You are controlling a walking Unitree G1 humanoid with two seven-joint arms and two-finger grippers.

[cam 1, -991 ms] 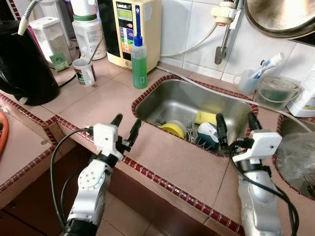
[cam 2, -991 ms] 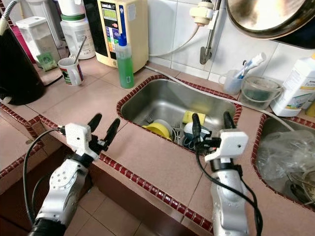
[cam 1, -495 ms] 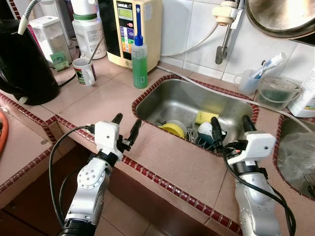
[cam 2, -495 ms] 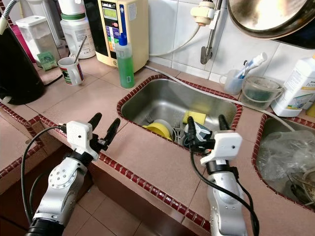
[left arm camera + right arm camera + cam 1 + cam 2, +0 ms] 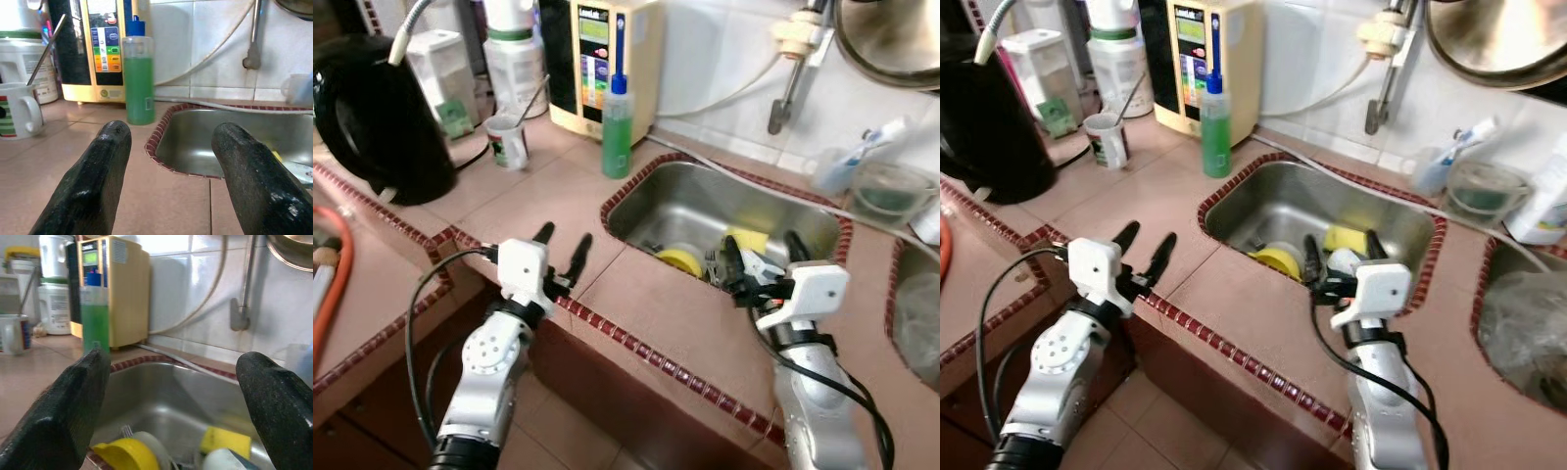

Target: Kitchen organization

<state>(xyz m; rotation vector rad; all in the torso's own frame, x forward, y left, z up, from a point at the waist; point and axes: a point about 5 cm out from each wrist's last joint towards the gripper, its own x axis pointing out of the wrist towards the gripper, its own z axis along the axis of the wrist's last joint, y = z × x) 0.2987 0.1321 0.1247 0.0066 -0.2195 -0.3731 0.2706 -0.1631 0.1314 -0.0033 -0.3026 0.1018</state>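
The right gripper is hovering with its two black fingers spread wide apart, just over the near rim of the steel sink, gripping nothing. In the sink, a yellow lid, a yellow sponge and a white cup are lying together near the front wall, right below that gripper, with a fork poking up beside the lid. The left gripper is hanging over the pink tiled counter near its front edge, to the left of the sink, fingers likewise spread and empty. A green soap bottle is standing upright by the sink's far left corner, in front of a cream water purifier. A mug holding a spoon is sitting further left, near a black kettle.
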